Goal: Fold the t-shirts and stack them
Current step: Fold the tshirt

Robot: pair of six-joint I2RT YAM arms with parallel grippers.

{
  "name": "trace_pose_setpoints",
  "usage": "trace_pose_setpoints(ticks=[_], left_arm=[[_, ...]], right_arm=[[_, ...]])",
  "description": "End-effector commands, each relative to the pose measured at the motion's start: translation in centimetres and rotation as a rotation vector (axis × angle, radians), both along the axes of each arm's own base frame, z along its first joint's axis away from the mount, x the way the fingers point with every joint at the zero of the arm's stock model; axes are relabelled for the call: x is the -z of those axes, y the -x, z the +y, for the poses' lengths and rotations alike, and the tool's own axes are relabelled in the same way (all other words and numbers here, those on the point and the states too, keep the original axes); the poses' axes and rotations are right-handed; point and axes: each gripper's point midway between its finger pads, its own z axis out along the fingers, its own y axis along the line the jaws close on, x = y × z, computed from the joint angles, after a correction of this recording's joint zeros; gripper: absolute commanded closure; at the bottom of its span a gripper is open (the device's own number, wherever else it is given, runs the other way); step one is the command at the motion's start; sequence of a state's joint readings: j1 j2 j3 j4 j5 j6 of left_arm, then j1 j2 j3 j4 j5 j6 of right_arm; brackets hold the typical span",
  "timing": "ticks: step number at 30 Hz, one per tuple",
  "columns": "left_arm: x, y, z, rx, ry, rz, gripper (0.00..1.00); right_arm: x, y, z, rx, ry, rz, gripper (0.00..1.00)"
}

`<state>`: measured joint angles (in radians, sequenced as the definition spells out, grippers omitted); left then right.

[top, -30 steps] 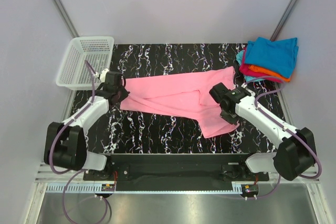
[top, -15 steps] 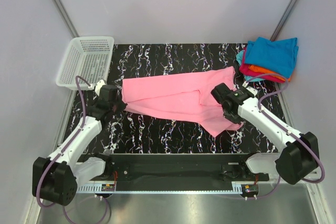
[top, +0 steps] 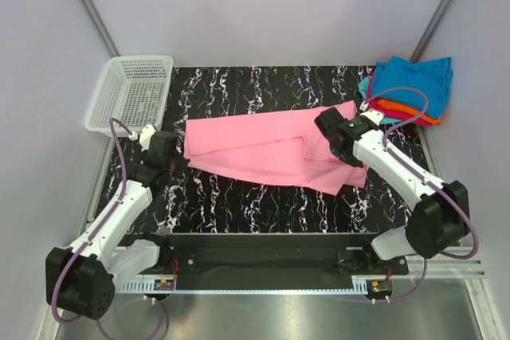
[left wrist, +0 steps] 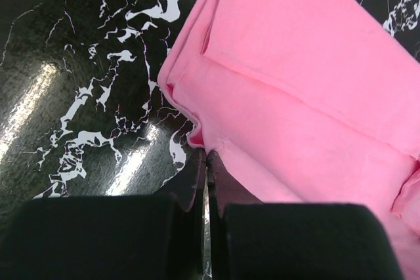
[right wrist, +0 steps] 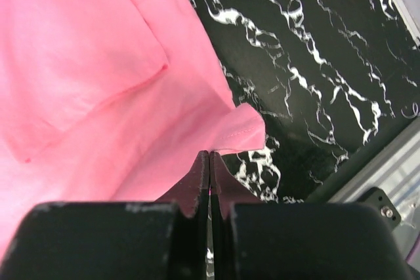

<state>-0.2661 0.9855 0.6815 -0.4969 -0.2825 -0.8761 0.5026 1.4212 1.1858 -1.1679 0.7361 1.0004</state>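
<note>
A bright pink t-shirt (top: 255,145) lies partly folded across the middle of the black marbled table (top: 239,197). My left gripper (top: 177,162) sits at the shirt's near left corner. In the left wrist view it (left wrist: 205,155) is shut on the pink edge (left wrist: 295,83). My right gripper (top: 344,153) is over the shirt's right end. The right wrist view shows it (right wrist: 210,155) shut on a hem corner of the pink cloth (right wrist: 85,63), which lifts a little off the table. Folded t-shirts (top: 410,85) are stacked at the back right, teal-blue on top with orange and magenta beneath.
A white mesh basket (top: 131,93) stands at the back left corner, just behind the left arm. The stack of shirts hangs partly over the table's right edge. A metal rail (right wrist: 394,162) runs along the table edge close to the right gripper.
The left gripper has drawn toward the near edge, keeping the shirt's left corner. The right gripper has moved toward the back, carrying the lower right flap up so the shirt's right end is shorter.
</note>
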Motion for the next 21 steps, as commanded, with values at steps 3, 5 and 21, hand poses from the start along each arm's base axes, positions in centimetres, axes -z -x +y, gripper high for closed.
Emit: trace_pose_setpoints(ticks=[3, 5, 21], left_arm=[[-2.6, -2.0, 0.8, -0.079, -0.021, -0.066, 1.00], [-2.9, -2.6, 1.1, -0.094, -0.039, -0.064, 1.00], [-2.9, -9.7, 0.6, -0.156, -0.079, -0.020, 1.00]], right_arm=[[-2.0, -4.9, -1.9, 0.015, 0.048, -0.115, 1.00], [-1.7, -5.9, -2.1, -0.004, 0.040, -0.099, 1.00], [-0.4, -19.0, -2.2, -0.105, -0.023, -0.160, 1.00]])
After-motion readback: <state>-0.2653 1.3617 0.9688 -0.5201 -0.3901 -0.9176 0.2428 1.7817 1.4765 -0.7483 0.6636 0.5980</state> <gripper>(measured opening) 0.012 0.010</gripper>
